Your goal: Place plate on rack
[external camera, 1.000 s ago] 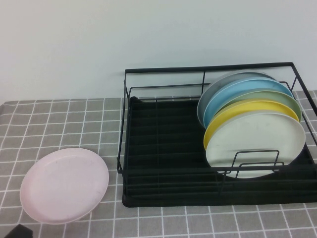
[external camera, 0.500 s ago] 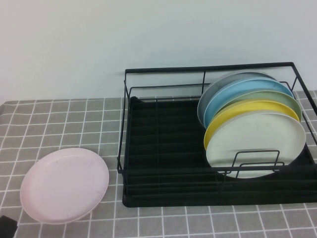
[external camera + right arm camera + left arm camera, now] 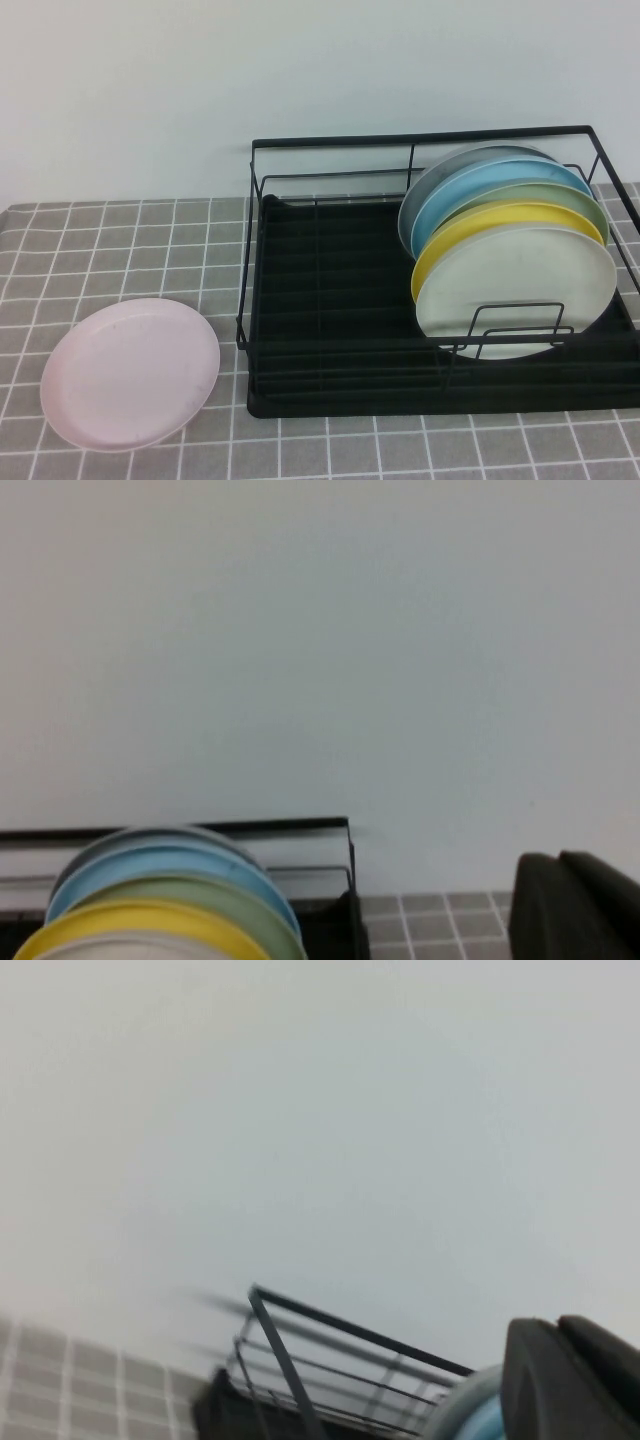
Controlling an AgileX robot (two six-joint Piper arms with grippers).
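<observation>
Plate (image 3: 130,373) flat on checked cloth (image 3: 120,250), left of rack (image 3: 330,350).
Round, smooth pink plastic; the black wire rack holds upright plates at its right end. Left gripper (image 3: 575,1380) and right gripper (image 3: 575,905) show only dark edges; spread can't be told.

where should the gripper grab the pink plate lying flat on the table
Probably by the rim: the pink plate lies flat on the table left of the rack, so only its shallow raised edge offers a pinch. Its near-left rim suits the left arm. The left gripper and right gripper each show only in their wrist views.
</observation>
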